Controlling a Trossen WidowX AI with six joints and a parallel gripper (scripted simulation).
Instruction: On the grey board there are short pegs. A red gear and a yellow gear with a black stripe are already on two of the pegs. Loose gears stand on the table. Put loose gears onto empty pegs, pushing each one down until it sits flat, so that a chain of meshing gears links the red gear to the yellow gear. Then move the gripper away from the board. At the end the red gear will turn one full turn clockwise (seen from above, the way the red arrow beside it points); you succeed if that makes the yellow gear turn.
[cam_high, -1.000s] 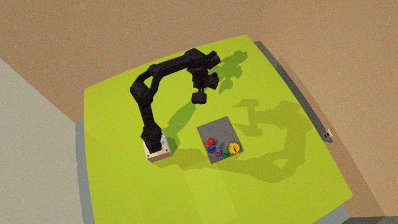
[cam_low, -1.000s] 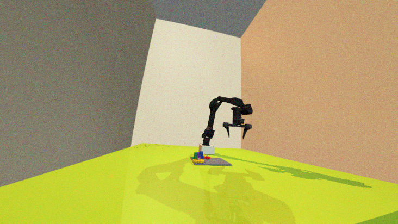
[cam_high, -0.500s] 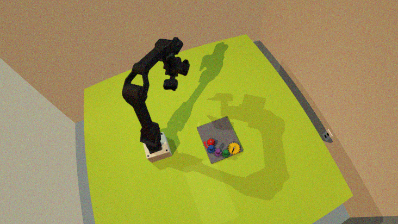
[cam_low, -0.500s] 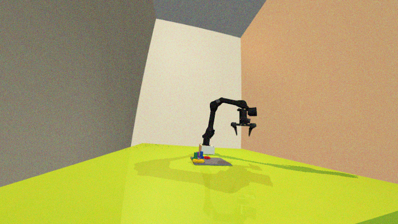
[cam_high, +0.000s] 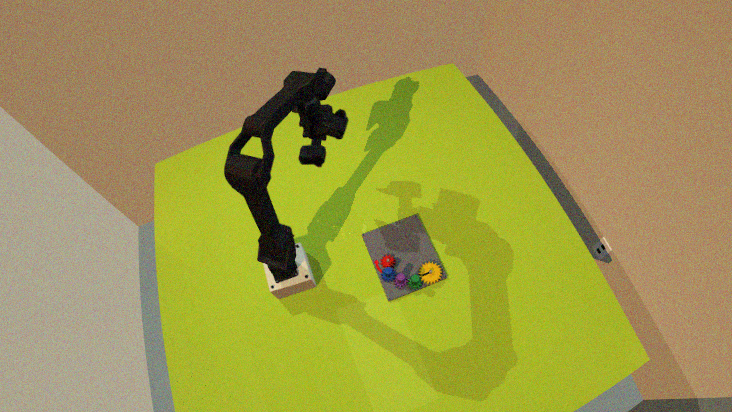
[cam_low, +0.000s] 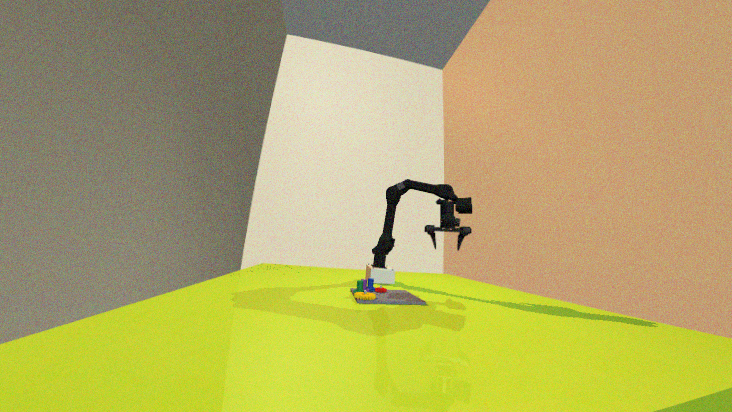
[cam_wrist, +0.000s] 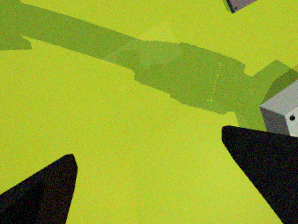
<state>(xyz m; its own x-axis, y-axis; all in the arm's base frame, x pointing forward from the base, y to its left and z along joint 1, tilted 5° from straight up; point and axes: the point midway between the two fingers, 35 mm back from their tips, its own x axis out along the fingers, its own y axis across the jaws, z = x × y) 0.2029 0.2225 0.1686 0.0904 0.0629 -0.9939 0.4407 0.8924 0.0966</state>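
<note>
The grey board lies on the table; only its corner shows in the wrist view. The red gear and the yellow gear sit on it. Between them, in a curved row, stand a blue gear, a purple gear and a green gear. Neighbours look close or touching; tooth contact and exact seating are too small to tell. My gripper is open and empty, high above the table and off to the side of the board.
The arm's pale base stands beside the board, nearer the red gear than the yellow one. A small red arrow lies beside the red gear. Arm shadows cross the green table and part of the board.
</note>
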